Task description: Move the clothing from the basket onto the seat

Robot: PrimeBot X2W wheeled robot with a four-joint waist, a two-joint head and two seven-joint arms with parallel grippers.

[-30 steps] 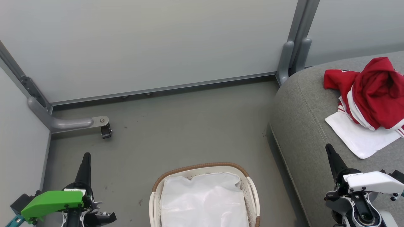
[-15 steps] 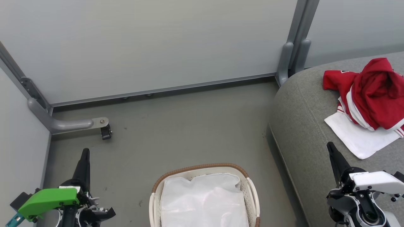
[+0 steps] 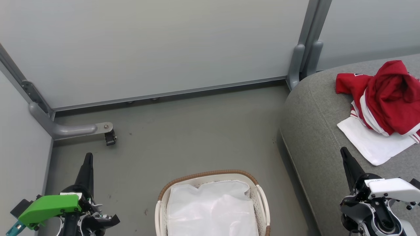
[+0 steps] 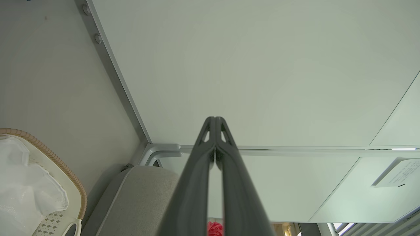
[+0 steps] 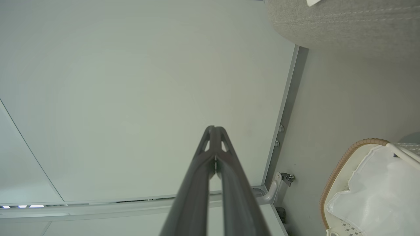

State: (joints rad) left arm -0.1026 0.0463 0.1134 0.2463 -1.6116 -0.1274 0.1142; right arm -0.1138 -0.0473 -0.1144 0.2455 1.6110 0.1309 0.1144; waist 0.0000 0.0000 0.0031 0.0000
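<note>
Fingers closed tip to tip, empty: left gripper [image 4: 215, 124], right gripper [image 5: 215, 130].

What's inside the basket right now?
Inside the basket lies the crumpled white liner, with no red fabric on it. Whatever is under the liner is covered, and the basket's near end is cut off by the frame. The clothing sits on the seat.

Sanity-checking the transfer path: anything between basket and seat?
Nothing visible: bare floor separates the basket from the seat. The clothing already lies on the seat. The left claw and right claw are shut, empty.
</note>
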